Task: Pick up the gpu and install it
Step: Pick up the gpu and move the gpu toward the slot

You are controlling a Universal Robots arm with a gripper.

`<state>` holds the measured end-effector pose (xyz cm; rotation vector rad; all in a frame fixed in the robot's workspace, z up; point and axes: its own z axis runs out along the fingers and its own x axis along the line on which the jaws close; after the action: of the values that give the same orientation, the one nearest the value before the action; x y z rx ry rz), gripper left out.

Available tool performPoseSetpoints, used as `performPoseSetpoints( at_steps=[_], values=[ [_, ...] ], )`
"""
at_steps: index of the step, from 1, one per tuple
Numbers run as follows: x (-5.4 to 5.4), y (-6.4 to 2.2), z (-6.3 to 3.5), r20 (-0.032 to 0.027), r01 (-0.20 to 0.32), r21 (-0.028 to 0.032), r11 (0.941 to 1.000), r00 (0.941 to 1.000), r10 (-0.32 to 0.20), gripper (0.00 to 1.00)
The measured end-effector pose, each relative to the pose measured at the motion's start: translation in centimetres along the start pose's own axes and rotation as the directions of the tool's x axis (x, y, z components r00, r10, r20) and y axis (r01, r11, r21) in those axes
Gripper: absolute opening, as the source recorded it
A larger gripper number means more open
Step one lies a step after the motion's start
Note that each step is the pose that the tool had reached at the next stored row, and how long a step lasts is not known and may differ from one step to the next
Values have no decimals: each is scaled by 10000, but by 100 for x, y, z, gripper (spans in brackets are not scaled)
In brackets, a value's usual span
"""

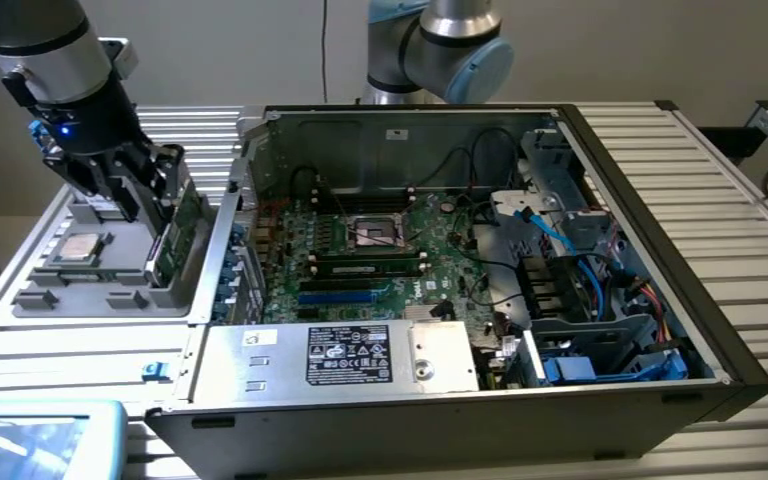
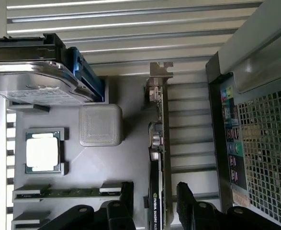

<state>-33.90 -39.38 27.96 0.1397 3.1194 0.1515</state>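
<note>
The gpu [image 2: 157, 158] is seen standing on edge in a slot of the grey parts tray [image 2: 130, 158], at the upper left of the exterior view, just outside the open computer case [image 1: 651, 200]. Its silver end bracket [image 2: 159, 72] is turned away from the gripper [image 2: 154, 203]. And there the gripper is, lowered over the card: the jaws are held part open, one black finger [image 2: 123, 203] on each side of the board, and a gap is left on both sides. Nothing is gripped.

Around the card the tray is well filled. A processor chip [image 2: 43, 152] is laid flat in its pocket, a memory stick [image 2: 68, 192] is set in a narrow slot close by, a ribbed grey block [image 2: 100, 124] is placed between them and the card, and a silver hard drive [image 2: 30, 81] is stood further off.

Between the tray and the motherboard [image 1: 357, 250] the case's side wall [image 1: 231, 250] is raised. Inside, black cables [image 1: 471, 175] are looped across the board, blue cables [image 1: 564, 245] are strung by the drive bays at the right, and a labelled power supply [image 1: 344, 355] is mounted at the lower centre.
</note>
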Motion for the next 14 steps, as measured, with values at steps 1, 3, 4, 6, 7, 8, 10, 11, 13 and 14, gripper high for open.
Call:
performPoseSetpoints(
  at_steps=[1,3,4,6,7,8,10,11,13,14],
  values=[
    [-1,-2,20,0,1,-10,10000,10000,-1,49],
    [-2,-6,49,-7,6,-75,10000,10000,-6,49],
    [-2,-7,62,-10,6,-107,9999,10000,-6,49],
    [-2,-10,90,-16,8,-168,9999,10000,-8,49],
    [-3,-13,108,-16,8,-180,9998,10000,-9,49],
    [-2,-15,126,-17,8,-180,9998,10000,-8,49],
    [-5,-18,163,-17,9,-181,9998,10000,-9,49],
    [-8,-20,182,-16,10,-182,9998,10000,-11,49],
    [-16,-23,217,-17,11,-181,9998,10000,-11,49],
    [-22,-24,236,-17,10,-181,9998,10000,-11,49]
  ],
)
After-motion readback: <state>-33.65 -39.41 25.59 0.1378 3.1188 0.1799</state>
